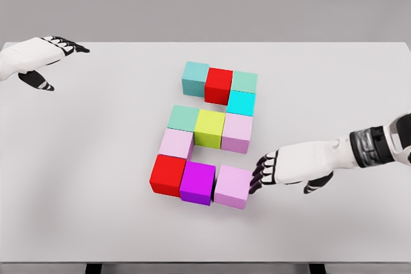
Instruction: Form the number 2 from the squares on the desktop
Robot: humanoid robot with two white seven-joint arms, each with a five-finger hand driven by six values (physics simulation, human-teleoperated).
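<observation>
Coloured cubes stand on the white table (77,158) in the shape of a 2. The top row is a teal cube (195,78), a red cube (219,85) and a pale green cube (244,81), with a cyan cube (241,102) below it. The middle row holds a green cube (183,118), a yellow-green cube (209,128) and a pink cube (237,132). A pale pink cube (176,143) leads down to a red cube (168,174), a purple cube (197,183) and a pink cube (232,186). My right hand (262,172) touches that last cube's right side, fingers extended. My left hand (61,52) hovers at the far left, open.
A narrow gap shows between the purple cube and the bottom pink cube. Bare table surface lies left and right of the figure, and the table's front edge (205,262) runs along the bottom.
</observation>
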